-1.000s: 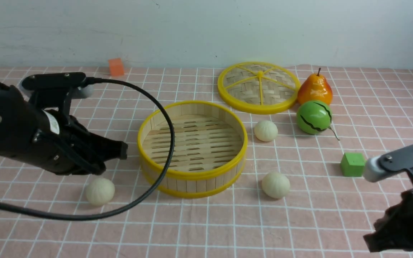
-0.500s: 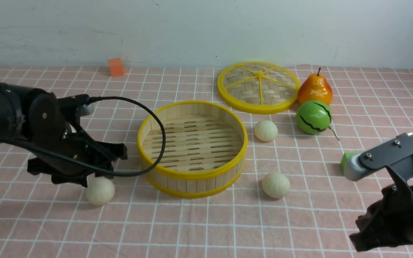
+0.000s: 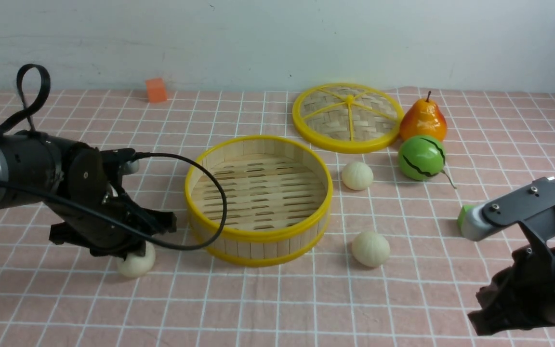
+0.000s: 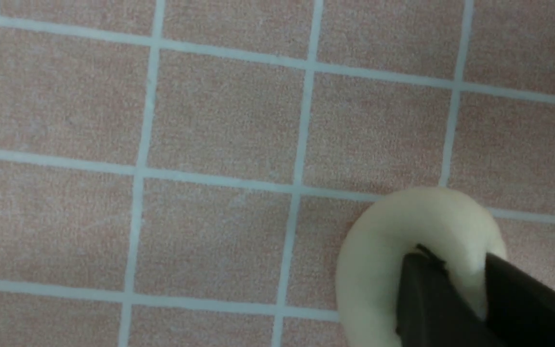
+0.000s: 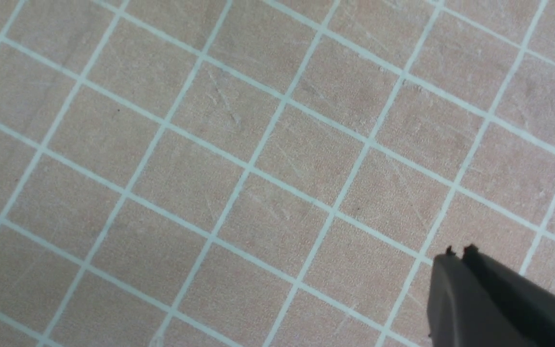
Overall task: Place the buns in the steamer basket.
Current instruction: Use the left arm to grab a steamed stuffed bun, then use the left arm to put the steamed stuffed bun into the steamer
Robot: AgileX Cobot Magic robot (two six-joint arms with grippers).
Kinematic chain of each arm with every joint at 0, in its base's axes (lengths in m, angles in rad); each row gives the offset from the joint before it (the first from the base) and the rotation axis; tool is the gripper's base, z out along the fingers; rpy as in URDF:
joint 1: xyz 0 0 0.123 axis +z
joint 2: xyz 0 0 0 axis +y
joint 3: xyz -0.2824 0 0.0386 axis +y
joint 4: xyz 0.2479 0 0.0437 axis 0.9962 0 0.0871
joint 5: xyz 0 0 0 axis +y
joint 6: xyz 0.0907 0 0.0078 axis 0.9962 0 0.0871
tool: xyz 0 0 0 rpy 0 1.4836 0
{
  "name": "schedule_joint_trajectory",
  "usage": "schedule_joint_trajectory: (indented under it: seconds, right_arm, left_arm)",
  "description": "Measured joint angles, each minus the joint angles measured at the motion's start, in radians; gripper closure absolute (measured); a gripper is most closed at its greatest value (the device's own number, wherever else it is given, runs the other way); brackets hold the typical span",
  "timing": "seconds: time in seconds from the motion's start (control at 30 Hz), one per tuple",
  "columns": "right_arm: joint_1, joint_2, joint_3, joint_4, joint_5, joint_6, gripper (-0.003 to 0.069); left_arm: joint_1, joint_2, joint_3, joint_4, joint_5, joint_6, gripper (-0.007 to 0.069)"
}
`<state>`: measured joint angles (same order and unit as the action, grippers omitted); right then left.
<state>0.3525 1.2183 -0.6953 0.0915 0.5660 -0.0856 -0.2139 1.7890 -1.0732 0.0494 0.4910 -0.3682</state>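
The steamer basket (image 3: 258, 235) stands mid-table with nothing in it. Three cream buns lie on the cloth outside it. One bun (image 3: 357, 175) is to the basket's right and another bun (image 3: 370, 248) is at its front right. The third bun (image 3: 138, 264) (image 4: 403, 221) lies at the basket's front left. My left gripper (image 3: 135, 250) (image 4: 465, 270) is down on that bun, its black fingers shut on it and pinching a ridge of its soft top. At the front right my right gripper (image 3: 477, 325) (image 5: 458, 251) hangs over bare cloth, shut on nothing.
The woven yellow-spoked lid (image 3: 348, 117) lies behind the basket. A pear (image 3: 423, 120) and a green melon toy (image 3: 422, 157) sit at the back right. A green cube (image 3: 463, 214) is partly hidden by my right arm. An orange cube (image 3: 156, 90) rests by the wall.
My left arm came down beside the basket onto the front-left bun, and its fingers closed into it. The right arm shifted slightly left over the cloth.
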Motion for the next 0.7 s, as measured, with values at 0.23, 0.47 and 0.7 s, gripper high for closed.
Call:
schedule_joint_trajectory:
  seconds: [0.23, 0.47, 0.7]
  right_arm:
    - [0.000, 0.000, 0.000, 0.000, -0.016, 0.000, 0.0638]
    - [0.000, 0.001, 0.000, 0.001, -0.029, 0.000, 0.0638]
    - [0.000, 0.001, 0.000, 0.004, -0.029, 0.000, 0.0631]
  left_arm:
    - [-0.090, -0.075, -0.123, 0.026, 0.100, 0.027, 0.0630]
    - [-0.209, -0.067, -0.362, 0.048, 0.109, 0.059, 0.0630]
    - [-0.211, 0.152, -0.462, 0.063, 0.107, 0.060, 0.0627]
